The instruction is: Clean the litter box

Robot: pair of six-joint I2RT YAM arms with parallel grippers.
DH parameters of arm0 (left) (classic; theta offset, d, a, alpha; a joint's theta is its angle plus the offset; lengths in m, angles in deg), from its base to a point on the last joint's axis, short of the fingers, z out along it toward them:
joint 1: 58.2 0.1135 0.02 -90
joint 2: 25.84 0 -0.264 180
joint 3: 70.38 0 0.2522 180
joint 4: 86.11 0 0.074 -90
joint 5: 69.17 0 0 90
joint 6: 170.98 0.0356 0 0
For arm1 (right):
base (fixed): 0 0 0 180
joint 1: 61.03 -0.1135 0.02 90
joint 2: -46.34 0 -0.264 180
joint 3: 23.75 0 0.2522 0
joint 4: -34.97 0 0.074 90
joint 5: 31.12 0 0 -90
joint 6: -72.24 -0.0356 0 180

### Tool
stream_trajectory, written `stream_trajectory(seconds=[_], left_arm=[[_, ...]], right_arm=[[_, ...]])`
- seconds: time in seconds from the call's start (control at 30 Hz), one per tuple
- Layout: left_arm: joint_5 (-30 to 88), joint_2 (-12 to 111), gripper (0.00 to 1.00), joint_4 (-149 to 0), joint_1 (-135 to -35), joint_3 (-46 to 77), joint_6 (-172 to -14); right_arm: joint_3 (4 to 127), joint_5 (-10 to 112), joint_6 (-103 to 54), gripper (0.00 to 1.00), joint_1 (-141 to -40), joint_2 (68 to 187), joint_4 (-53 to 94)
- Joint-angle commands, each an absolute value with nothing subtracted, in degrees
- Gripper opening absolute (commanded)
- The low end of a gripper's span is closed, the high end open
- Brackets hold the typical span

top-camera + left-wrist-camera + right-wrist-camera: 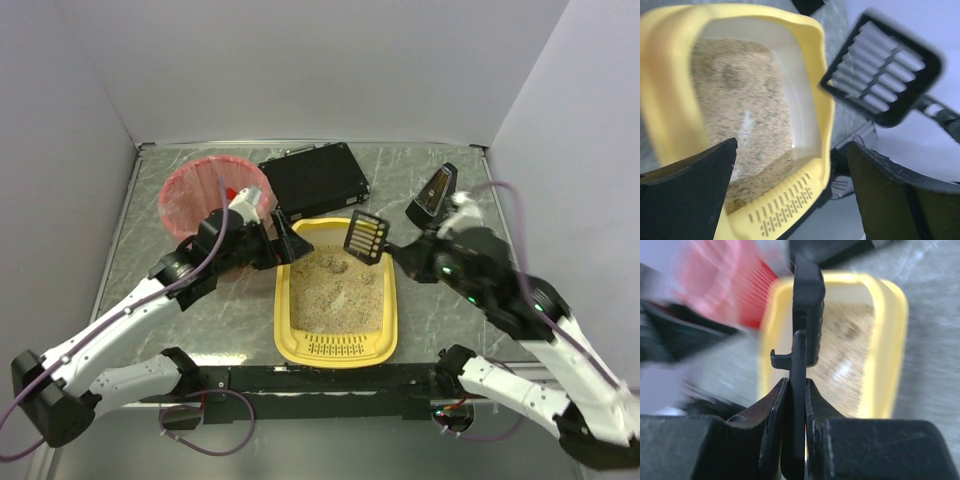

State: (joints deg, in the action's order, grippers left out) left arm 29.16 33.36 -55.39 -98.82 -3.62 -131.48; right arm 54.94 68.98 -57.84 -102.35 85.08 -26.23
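The litter box lies mid-table between the two arms. Its long axis runs from near to far, with the slotted strip at the near end, toward the arm bases, and beige litter inside.

The left end effector hovers just beside the box's far left corner, its fingers spread wide and holding nothing. The right end effector is by the far right corner, its fingers pinching the thin handle of a black slotted scoop, whose head hangs over that corner.

The left wrist view shows the scoop's slots face-on. The blurred right wrist view shows the scoop edge-on. Only the top view shows the pink-lined bin and black case whole, beyond the box.
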Motion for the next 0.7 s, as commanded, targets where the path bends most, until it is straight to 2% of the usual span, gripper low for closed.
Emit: stream_trajectory(seconds=[0.0, 0.07, 0.1, 0.2, 0.5, 0.67], left_arm=[[17.67, 29.37, 0.97, -44.24, -99.24, -1.51, -129.93], [14.86, 28.40, 0.97, -42.12, -99.25, -2.73, -130.55], [14.07, 27.35, 0.97, -41.94, -99.33, -3.43, -131.33], [12.13, 26.37, 0.97, -42.55, -99.33, -6.16, -133.35], [13.01, 27.86, 0.97, -47.55, -99.33, -8.54, -134.07], [13.18, 31.20, 0.97, -48.61, -99.33, -8.01, -133.36]], right_arm=[[61.45, 74.83, -46.94, 0.00, -109.34, 98.78, -34.58], [70.02, 88.84, -51.05, 0.00, -116.18, 105.45, -45.54], [73.48, 90.85, -53.60, 0.00, -117.27, 111.58, -49.41], [81.41, 87.71, -59.76, 0.00, -117.90, 120.22, -57.53], [76.32, 85.50, -80.23, 0.00, -115.26, 125.71, -63.43], [79.47, 81.99, -76.56, 0.00, -111.66, 130.61, -59.03]])
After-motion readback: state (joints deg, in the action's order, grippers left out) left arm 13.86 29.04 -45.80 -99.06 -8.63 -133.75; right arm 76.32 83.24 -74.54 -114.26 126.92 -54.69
